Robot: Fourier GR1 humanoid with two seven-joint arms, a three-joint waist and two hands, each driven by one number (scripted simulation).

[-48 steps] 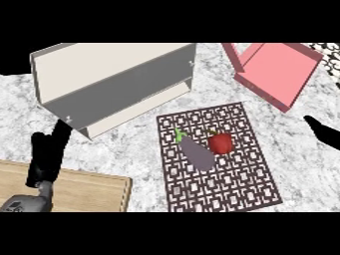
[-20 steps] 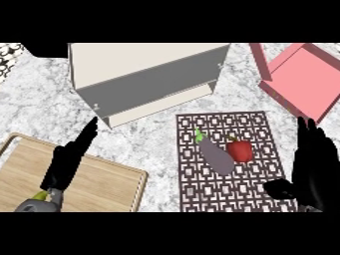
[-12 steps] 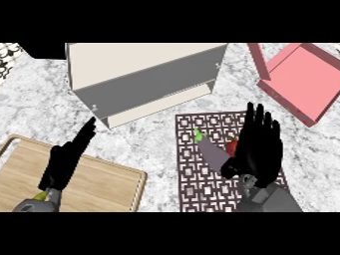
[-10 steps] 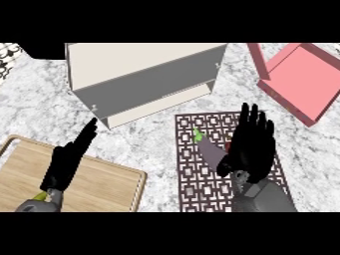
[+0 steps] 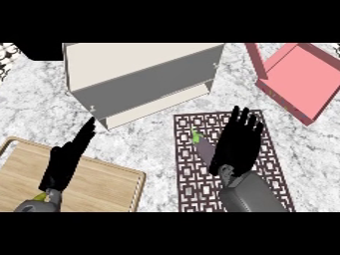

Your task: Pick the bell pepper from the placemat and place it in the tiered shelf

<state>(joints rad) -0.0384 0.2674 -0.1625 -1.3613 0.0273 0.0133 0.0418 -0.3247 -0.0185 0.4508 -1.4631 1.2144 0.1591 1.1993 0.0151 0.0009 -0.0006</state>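
The right hand (image 5: pixel 237 142), fingers straight and spread, lies flat over the middle of the patterned dark placemat (image 5: pixel 189 175) in the lower centre of the frame and hides the bell pepper completely, so nothing of its look can be told; beside its thumb only a purple eggplant with a green stem (image 5: pixel 203 145) shows on the mat. The left hand (image 5: pixel 68 158) is open with straight fingers over the wooden tray (image 5: pixel 98 185) at lower left. The cream tiered shelf (image 5: pixel 140 79) stands at upper centre, a pink box (image 5: pixel 305 78) at upper right.
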